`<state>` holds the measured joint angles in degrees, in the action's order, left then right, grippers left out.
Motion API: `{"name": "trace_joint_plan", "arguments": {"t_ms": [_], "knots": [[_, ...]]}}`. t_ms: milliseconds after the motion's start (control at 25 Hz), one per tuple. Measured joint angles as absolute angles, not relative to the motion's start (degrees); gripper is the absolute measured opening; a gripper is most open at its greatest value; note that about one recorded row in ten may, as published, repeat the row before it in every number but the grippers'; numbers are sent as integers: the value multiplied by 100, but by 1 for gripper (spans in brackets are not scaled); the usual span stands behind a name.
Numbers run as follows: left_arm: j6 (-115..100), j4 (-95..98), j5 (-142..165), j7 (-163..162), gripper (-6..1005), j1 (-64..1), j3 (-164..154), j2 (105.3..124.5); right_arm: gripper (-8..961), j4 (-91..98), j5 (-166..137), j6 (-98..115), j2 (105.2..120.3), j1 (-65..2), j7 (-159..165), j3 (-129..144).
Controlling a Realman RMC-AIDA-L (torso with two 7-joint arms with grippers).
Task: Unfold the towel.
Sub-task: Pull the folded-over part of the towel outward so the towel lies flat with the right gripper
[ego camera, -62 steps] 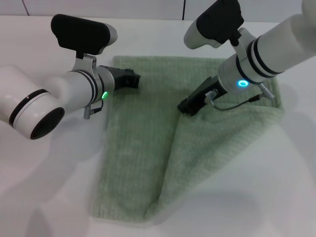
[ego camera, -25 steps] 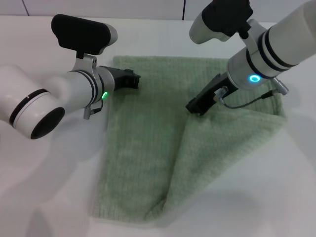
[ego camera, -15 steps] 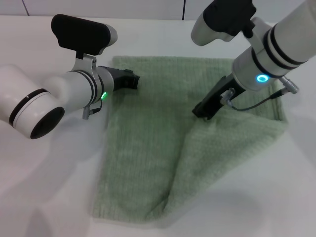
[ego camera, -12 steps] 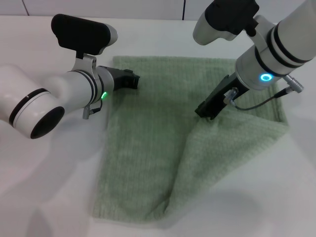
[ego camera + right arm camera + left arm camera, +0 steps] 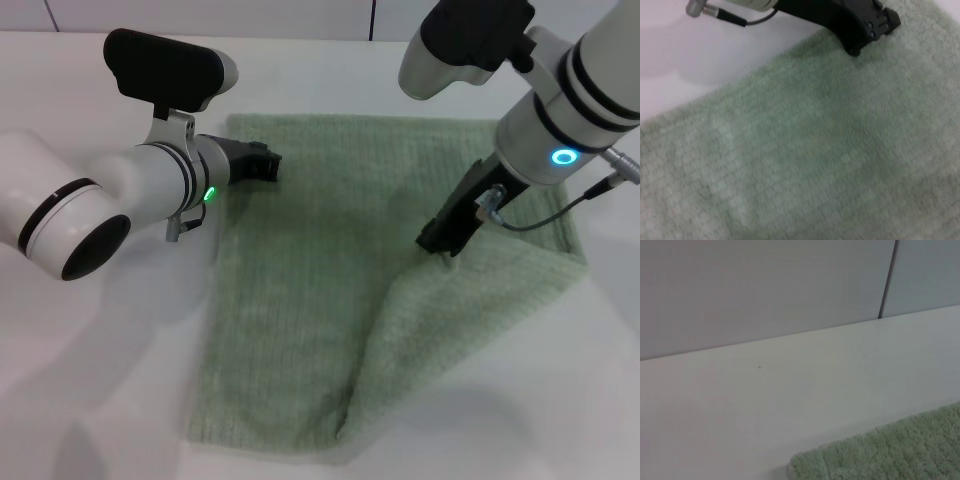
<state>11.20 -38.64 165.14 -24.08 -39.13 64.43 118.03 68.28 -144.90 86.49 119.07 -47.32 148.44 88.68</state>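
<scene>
the right gripper [image 5: 440, 243] has its dark tip raised above the table, lifting the corner of a folded-over flap of the towel [image 5: 300, 300], about the middle of the cloth's right half; its fingers are pinching the cloth, though the tip is seen only as one dark block touching the terry. behind it the white right forearm, with black bands and a lit blue ring, slopes up to the upper right, and a thin grey cable loops off its side above the towel. the left gripper [image 5: 262, 163] lies low over the towel's far left corner, its dark tip touching or just above the cloth; its fingers cannot be made out. its white arm with a small green light runs back to the left, a black-topped housing above it. the towel, pale sage green and fuzzy, lies on the white table [image 5: 100, 380], with its right part folded into a triangular flap whose fold runs from the right gripper down to the near edge. the left wrist view shows only a corner of the towel [image 5: 880, 455] on the table [image 5: 790, 385] before a pale wall [image 5: 765, 285].
</scene>
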Motion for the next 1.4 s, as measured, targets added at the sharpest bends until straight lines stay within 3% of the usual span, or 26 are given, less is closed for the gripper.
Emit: {"name": "trace_joint_plan", "arguments": {"t_ms": [1400], "knots": [[1142,-3858,16515,-2409,-1,-3931,6451,11795,130,8221,-14670,10514,11897,-4406,14836,8922]]}}
